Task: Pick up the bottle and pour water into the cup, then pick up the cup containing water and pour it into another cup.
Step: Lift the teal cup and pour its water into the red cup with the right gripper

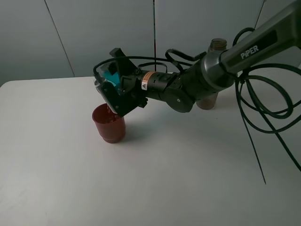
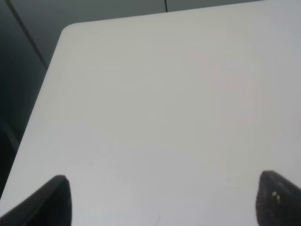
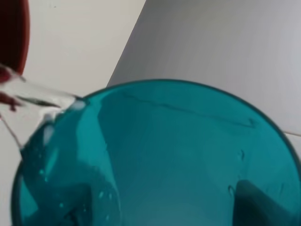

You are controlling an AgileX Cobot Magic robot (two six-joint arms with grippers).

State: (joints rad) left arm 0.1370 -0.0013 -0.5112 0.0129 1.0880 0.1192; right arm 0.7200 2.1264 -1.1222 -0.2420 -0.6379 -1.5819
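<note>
High view: right hand (image 1: pixel 114 89) shut around see-through teal cup (image 1: pixel 111 75), cup tipped on side. Squat red cup (image 1: pixel 109 123) stands just under hand on smooth white tabletop (image 1: pixel 164 179). Tall brown bottle (image 1: pixel 212 70) well behind hand, part hidden by arm.

Left wrist view: left hand (image 2: pixel 162 200) open wide, holds nothing; black fingertips (image 2: pixel 56 197) over bare tabletop.

Right wrist view: shiny teal cup fills view, clear water (image 3: pixel 33 94) runs off rim toward red cup (image 3: pixel 14 33).

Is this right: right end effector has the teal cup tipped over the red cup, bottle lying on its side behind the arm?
Not quite. The bottle stands upright behind the arm, as the exterior high view shows; it is not on its side. The rest holds: the right end effector has the teal cup tipped over the red cup.
</note>
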